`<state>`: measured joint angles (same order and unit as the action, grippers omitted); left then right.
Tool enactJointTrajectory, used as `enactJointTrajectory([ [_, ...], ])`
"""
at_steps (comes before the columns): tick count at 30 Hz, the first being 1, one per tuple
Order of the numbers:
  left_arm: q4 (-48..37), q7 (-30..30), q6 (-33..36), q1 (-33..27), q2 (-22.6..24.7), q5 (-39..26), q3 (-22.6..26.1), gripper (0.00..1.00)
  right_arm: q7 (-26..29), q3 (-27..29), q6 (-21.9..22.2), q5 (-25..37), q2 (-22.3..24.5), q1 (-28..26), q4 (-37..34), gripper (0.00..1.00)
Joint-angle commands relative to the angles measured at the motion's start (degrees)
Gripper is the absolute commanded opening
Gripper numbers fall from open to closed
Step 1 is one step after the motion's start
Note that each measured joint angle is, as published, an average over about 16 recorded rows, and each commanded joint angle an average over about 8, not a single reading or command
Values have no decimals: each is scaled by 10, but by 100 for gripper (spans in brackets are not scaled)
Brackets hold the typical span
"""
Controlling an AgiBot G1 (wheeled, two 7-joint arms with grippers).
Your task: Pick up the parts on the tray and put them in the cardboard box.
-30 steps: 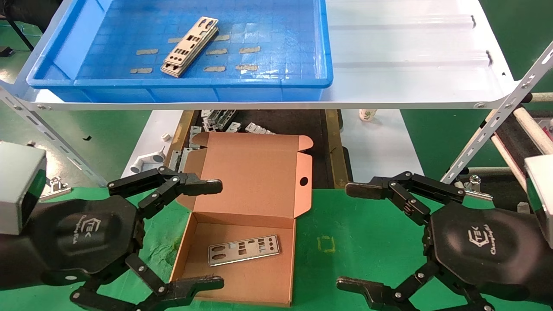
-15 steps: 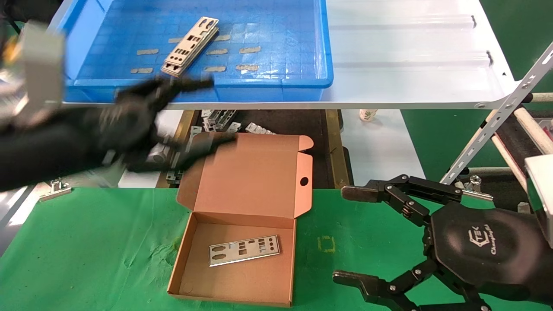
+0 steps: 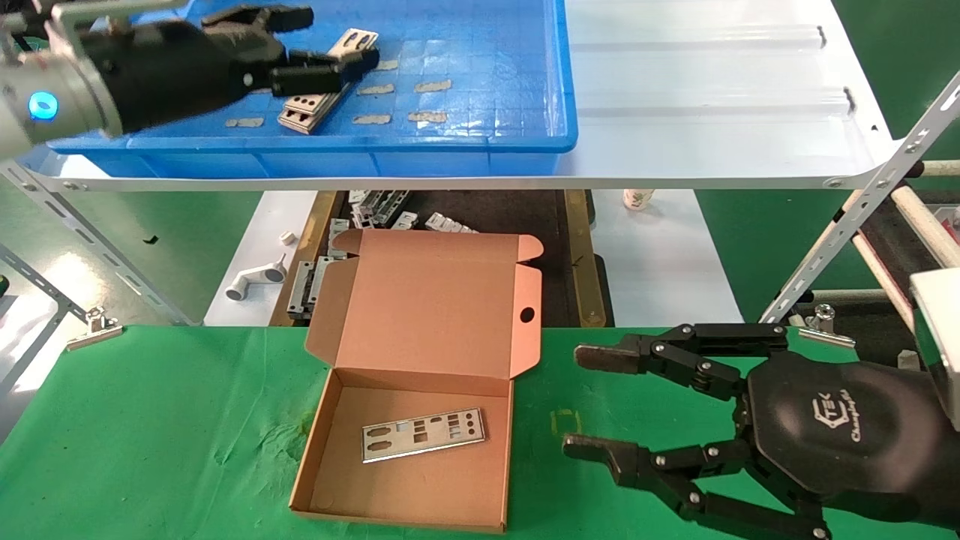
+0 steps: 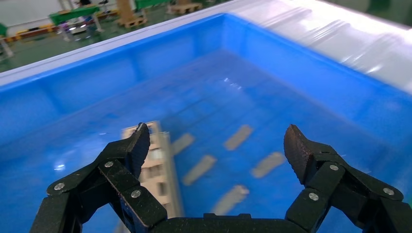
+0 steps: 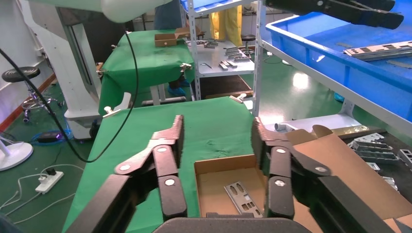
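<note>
A stack of silver punched parts (image 3: 315,101) lies slantwise in the blue tray (image 3: 450,142) on the upper shelf. My left gripper (image 3: 337,36) hovers open just over the stack's far end, holding nothing. In the left wrist view the stack (image 4: 158,165) sits by one finger of the left gripper (image 4: 216,136), on the tray floor (image 4: 272,111). The cardboard box (image 3: 405,487) stands open on the green cloth with one part (image 3: 424,434) flat inside. My right gripper (image 3: 576,401) rests open to the right of the box; its wrist view shows the gripper (image 5: 216,124) facing that part (image 5: 243,194).
The white shelf board (image 3: 712,97) carries the tray. Under it lie grey brackets (image 3: 375,206) and a white pipe fitting (image 3: 255,279). A slanted perforated metal strut (image 3: 862,217) crosses at the right. A metal clip (image 3: 94,326) holds the green cloth (image 3: 150,420).
My left arm has lifted from beside the box up to the tray, over the stack. The right gripper's fingers have drawn somewhat closer together and it has shifted slightly left.
</note>
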<state>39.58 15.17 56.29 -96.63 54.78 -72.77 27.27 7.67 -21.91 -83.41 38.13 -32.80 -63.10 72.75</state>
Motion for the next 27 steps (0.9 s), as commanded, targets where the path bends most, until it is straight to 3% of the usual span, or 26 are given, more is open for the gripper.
enactJointTrajectory([
  [1, -38, 1, -12, -27, 14, -23, 11, 100, 0, 0, 0, 0, 0, 0, 0, 0],
  [13, -235, -28, -10, -122, 74, -58, 33, 99, 0, 0, 0, 0, 0, 0, 0, 0],
  [15, -257, -38, -11, -130, 81, -58, 33, 85, 0, 0, 0, 0, 0, 0, 0, 0],
  [21, -308, -58, -15, -145, 96, -53, 29, 12, 0, 0, 0, 0, 0, 0, 0, 0],
  [23, -321, -62, -16, -148, 100, -52, 28, 1, 0, 0, 0, 0, 0, 0, 0, 0],
  [27, -341, -70, -18, -153, 107, -51, 27, 0, 0, 0, 0, 0, 0, 0, 0, 0],
])
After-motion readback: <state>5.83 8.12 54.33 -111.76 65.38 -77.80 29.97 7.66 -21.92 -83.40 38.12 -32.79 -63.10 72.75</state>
